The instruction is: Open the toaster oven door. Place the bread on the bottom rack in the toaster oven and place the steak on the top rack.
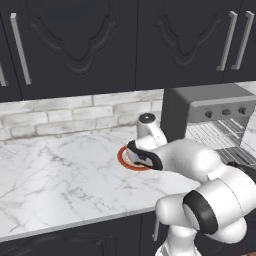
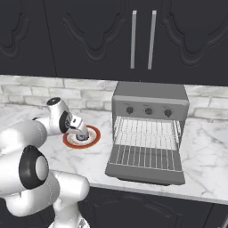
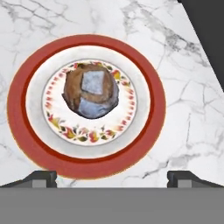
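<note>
The bread, a round brownish-grey lump, lies in the middle of a red-rimmed plate on the marble counter. My gripper hovers straight above it, open, with its fingertips wide apart and nothing between them. From the right base view the gripper points down over the plate, left of the toaster oven. The toaster oven door lies folded down flat, and the wire racks show inside. The steak is out of view.
Dark wall cabinets hang above a pale brick backsplash. The marble counter stretches left of the plate. The toaster oven stands at the right, and the lowered door reaches towards the counter's front edge.
</note>
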